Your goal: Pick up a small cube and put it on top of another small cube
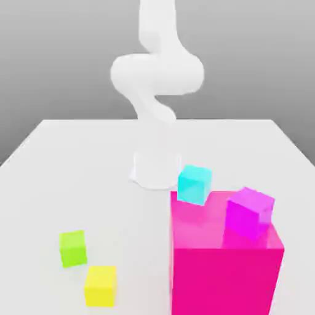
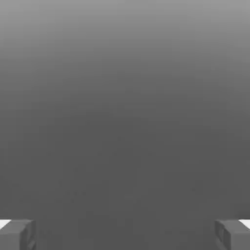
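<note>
From the exterior view I see the white arm (image 1: 157,80) rising from its base at the far middle of the tabletop (image 1: 80,160).

Fingers: in the hand view the two grey fingertips (image 2: 17,234) sit at opposite edges of the picture, spread wide apart, with nothing between them. I read the gripper (image 2: 125,234) as fully spread and holding nothing. Behind it I see only plain grey background.

Task items, exterior view:
- The green cube (image 1: 72,248) rests on the tabletop at the near side, toward the exterior view's left.
- The yellow cube (image 1: 100,285) rests on the tabletop just beside it, nearer the camera and slightly toward the exterior view's right. The two appear close together; I cannot tell whether they touch.

Other items:
- A large pink block (image 1: 224,271) stands at the near side, toward the exterior view's right.
- A cyan cube (image 1: 194,184) sits tilted at the block's far corner.
- A magenta cube (image 1: 248,212) sits tilted on the block's top.

The arm is well apart from both small cubes.
</note>
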